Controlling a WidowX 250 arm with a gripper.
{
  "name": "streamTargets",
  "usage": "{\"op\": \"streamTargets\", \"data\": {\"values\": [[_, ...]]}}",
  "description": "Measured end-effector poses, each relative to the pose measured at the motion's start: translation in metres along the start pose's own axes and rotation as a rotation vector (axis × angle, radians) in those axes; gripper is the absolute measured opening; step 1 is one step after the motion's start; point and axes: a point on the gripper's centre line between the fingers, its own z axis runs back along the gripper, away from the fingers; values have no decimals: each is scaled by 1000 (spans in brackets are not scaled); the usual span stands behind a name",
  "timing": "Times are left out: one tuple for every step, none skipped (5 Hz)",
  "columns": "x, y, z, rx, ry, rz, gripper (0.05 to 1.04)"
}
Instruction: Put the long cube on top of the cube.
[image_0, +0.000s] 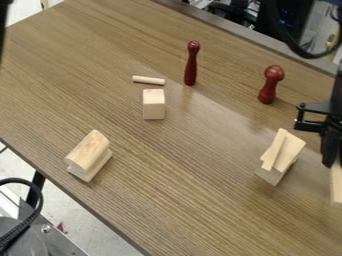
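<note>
Although we cannot tell whether the black gripper (330, 149) at the right edge grips anything, we log the presumed long cube (336, 184) just below it, visible edge running up-down, with the cube (153, 105) well apart, up-left, upper centre.

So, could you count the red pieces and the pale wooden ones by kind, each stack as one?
Dark red turned pieces: 2
Thin pale rod: 1
Lone pale block: 1
Pale stacks: 2
Pale piece at the right edge, partly cut off: 1
Total: 7
</note>
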Motion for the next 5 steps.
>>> {"op": "streamTargets", "data": {"values": [[-2,1,7,-33,-4,-30,126],[2,6,20,-67,-30,-84,126],[9,14,22,-52,-46,-155,126],[12,20,24,-26,-48,-210,126],[19,27,26,-18,-55,-225,126]]}}
